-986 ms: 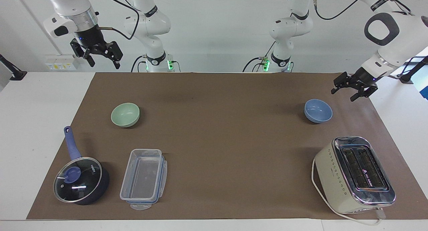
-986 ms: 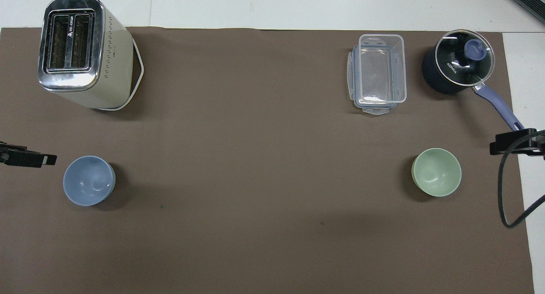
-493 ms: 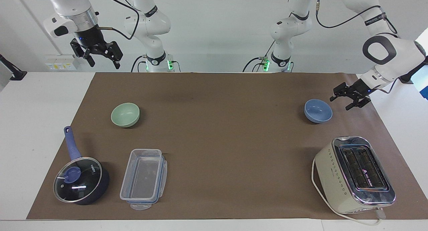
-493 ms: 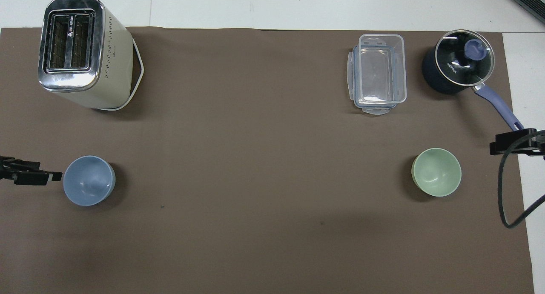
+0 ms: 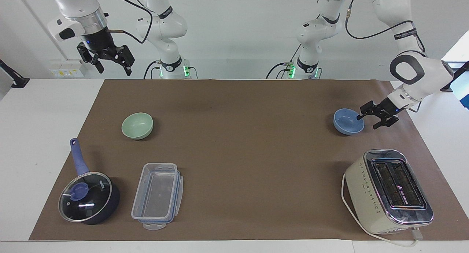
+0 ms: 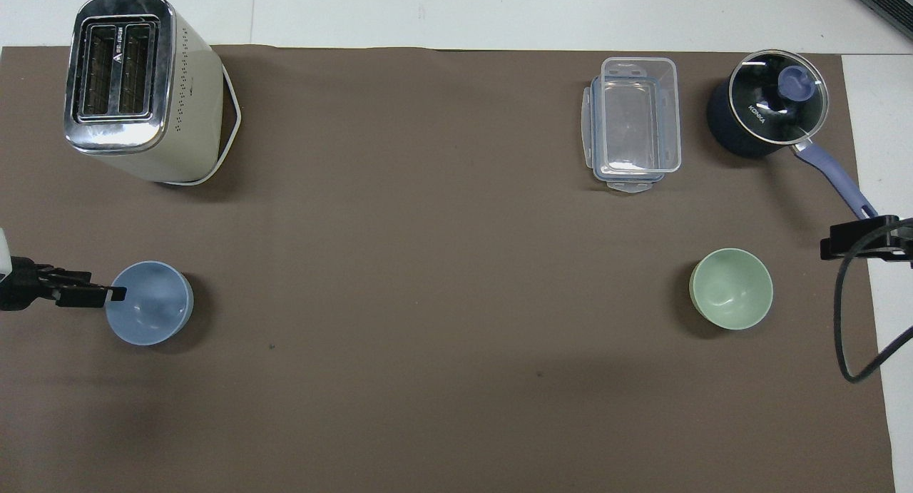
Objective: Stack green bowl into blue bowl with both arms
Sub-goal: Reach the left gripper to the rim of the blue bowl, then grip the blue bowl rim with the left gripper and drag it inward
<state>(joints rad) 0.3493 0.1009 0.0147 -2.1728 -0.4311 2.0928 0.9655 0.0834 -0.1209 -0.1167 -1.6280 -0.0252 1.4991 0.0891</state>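
Periwinkle blue bowl [image 5: 348, 121]: left gripper [image 5: 376, 118] has descended to its rim, fingers open; grasp pending. Right gripper [image 5: 108, 61] waits, fingers open.

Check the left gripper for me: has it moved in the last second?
Yes. The left gripper has come down and in toward the blue bowl, now at its rim on the side away from the green bowl; the bowl itself has stayed put.

Left gripper [image 5: 370, 121] hangs low with jaws spread; right gripper [image 5: 111, 64] waits raised, jaws spread.
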